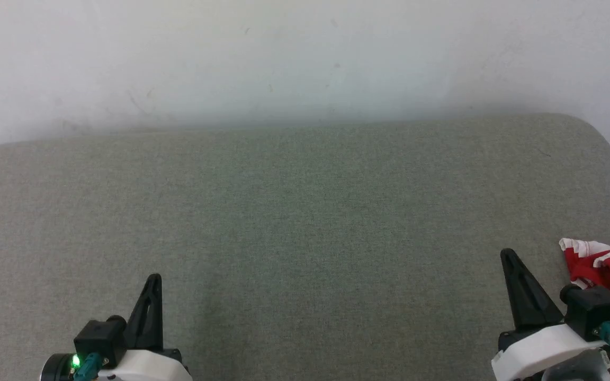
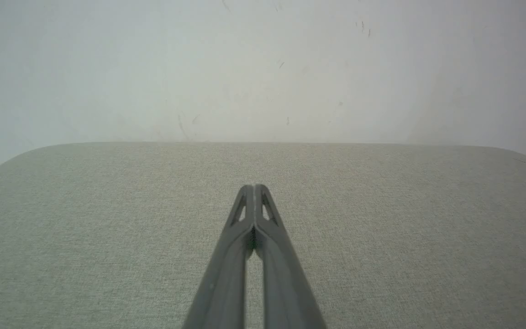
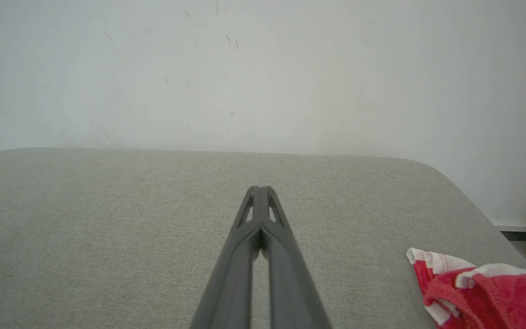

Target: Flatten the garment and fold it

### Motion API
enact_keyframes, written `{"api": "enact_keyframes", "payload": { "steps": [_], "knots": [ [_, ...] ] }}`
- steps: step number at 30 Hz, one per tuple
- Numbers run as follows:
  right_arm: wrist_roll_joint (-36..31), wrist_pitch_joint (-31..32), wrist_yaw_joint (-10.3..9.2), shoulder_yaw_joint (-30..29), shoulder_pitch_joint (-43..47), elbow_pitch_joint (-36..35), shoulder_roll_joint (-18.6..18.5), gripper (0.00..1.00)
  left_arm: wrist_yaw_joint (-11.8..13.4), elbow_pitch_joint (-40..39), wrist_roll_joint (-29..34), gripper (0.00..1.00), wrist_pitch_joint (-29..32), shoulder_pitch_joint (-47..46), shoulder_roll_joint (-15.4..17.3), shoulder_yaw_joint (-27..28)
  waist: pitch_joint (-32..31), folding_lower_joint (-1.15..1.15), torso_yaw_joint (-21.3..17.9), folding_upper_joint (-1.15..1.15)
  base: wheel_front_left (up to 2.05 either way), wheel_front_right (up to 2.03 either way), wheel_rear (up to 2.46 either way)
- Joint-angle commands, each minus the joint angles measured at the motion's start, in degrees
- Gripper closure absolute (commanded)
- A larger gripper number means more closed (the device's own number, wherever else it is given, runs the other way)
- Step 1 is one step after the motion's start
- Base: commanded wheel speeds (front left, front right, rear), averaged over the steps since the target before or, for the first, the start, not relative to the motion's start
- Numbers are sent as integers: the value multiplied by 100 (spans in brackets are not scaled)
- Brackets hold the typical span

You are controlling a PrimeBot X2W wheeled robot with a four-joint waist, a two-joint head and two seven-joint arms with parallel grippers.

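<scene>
We find the garment point(image 1: 609, 267) bunched in a crumpled heap at the right edge of the cloth-covered table point(image 1: 305, 211), toward its near right corner, with red folds and white trim tangled together. We judge it unflattened and the task at its start.

The left gripper point(image 2: 254, 187) has its fingers pressed together on nothing, over the near left part of the table. The right gripper point(image 3: 259, 188) is likewise pressed together and empty, near the heap, its fingers apart from the cloth. We judge this a parked posture, keeping both arms off the middle, where spreading would go.

We read no brand, label or writing on the garment, the table or the wall point(image 1: 305, 53).
</scene>
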Motion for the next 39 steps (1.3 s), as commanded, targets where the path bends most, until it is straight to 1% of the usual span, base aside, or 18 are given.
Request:
{"api": "enact_keyframes", "payload": {
  "steps": [1,39],
  "knots": [
    [-26,11,0,3,-26,14,4,100,10,-30,40,100,28,-15,-18,0,-1,0,2,0,0,0,0],
    [-210,86,-1,28,-222,147,14,100,80,-307,315,100,472,-118,-149,5,-24,0,32,0,0,0,0]
  ]
}}
